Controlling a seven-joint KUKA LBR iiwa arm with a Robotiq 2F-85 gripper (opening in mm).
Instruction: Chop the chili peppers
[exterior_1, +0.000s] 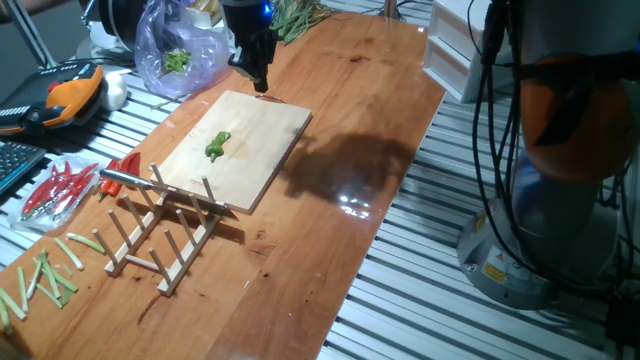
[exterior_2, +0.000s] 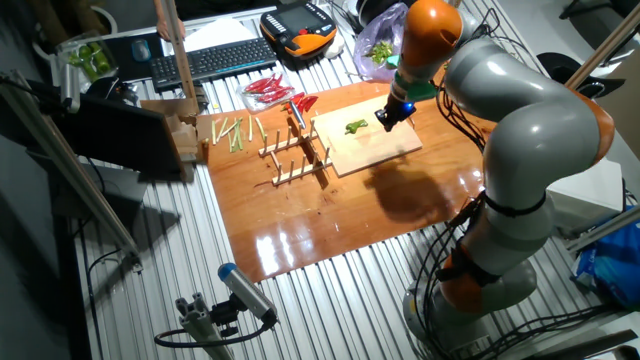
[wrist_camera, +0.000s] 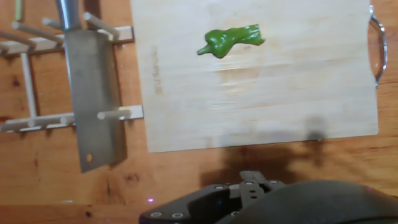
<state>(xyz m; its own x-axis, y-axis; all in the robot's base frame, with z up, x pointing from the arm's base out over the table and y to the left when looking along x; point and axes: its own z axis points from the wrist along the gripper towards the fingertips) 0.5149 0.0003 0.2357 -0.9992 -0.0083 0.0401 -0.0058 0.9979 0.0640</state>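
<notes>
One small bright green chili pepper (exterior_1: 218, 146) lies whole near the middle of the pale wooden cutting board (exterior_1: 262, 128). It also shows in the other fixed view (exterior_2: 355, 127) and in the hand view (wrist_camera: 231, 40). My gripper (exterior_1: 262, 86) hangs well above the board's far edge, a short way from the chili, and holds nothing. Its fingers look closed together in the fixed views (exterior_2: 384, 120); the hand view shows only the gripper body. A steel cleaver (wrist_camera: 93, 106) rests on the wooden peg rack (exterior_1: 165, 235) beside the board.
Red chilies (exterior_1: 55, 190) in a bag and pale green stalk sticks (exterior_1: 45, 270) lie beyond the rack. A plastic bag of greens (exterior_1: 180, 55) and an orange pendant (exterior_1: 60, 95) sit near the board's far end. A keyboard (exterior_2: 210, 60) is behind.
</notes>
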